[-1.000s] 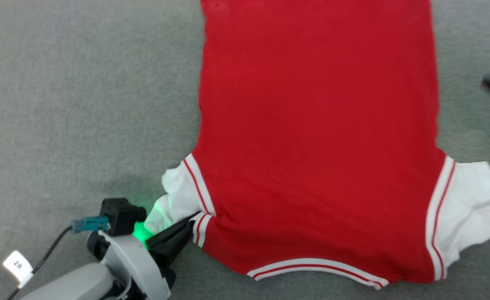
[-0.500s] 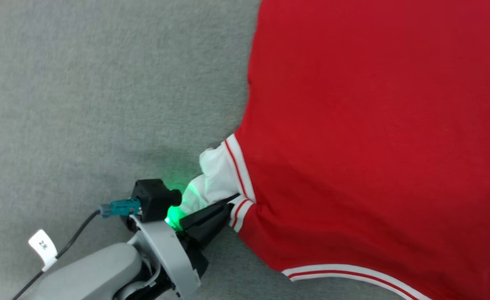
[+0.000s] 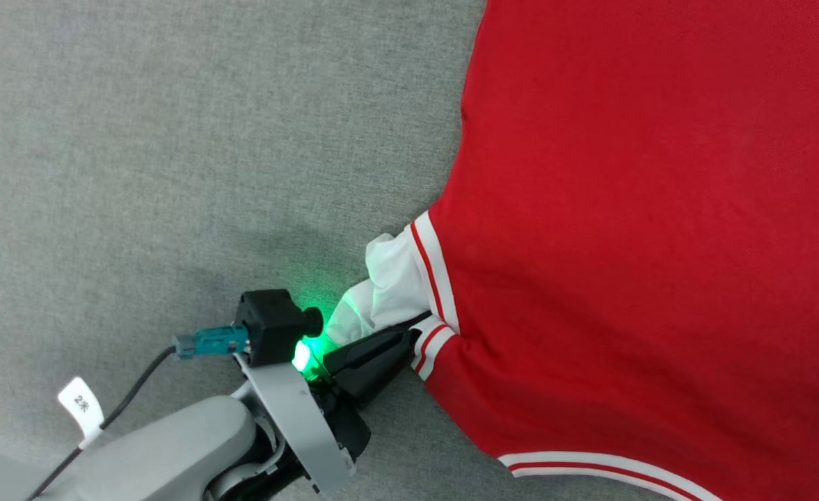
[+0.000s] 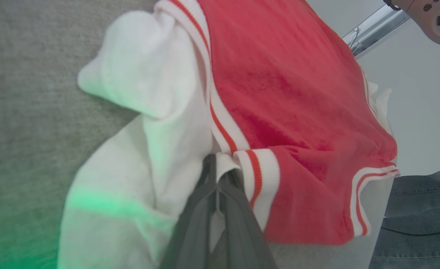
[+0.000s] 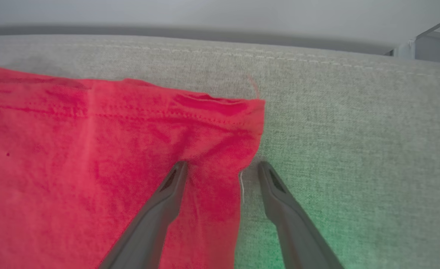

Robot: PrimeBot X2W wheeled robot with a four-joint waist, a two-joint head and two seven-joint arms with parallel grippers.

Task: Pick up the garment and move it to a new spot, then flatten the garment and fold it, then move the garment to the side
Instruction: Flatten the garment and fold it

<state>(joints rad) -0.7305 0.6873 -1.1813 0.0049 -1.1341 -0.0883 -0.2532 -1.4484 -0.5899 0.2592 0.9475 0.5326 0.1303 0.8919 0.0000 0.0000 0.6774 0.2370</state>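
1. Garment (image 3: 646, 243) position: you had it lying spread on the grey fabric surface (image 3: 172, 139) with its plain red side up. It filled the right part of the head view and ran off the top and right edges.
2. Sleeve: a white sleeve (image 3: 388, 278), edged with striped trim (image 3: 433, 275), stuck out from the garment's near left corner. It was bunched, not flat.
3. Left gripper (image 3: 409, 334): your left gripper was clamped tight on the garment where the sleeve met the striped trim.
4. In the left wrist view, the dark fingers of the left gripper (image 4: 214, 166) met on a pinch of white cloth. The red body of the garment (image 4: 279, 93) lay on one side of them and the sleeve (image 4: 141, 74) bulged on the other.
5. Green light (image 3: 303, 355): it glowed at the left wrist and tinted the nearest part of the sleeve.
6. Right gripper (image 5: 221, 166): its fingers stood wide apart and held nothing.
7. One finger lay over the garment (image 5: 92, 168) and the other over the grey fabric surface (image 5: 354, 149), with the garment's side edge between them, just short of its hemmed corner. You could not tell whether the tips touched down.
8. Cable (image 3: 138, 383): it ran from the left wrist and carried a white tag (image 3: 78, 407).
9. Denim cloth (image 4: 418, 216) showed at the lower right of the left wrist view, beyond the garment.
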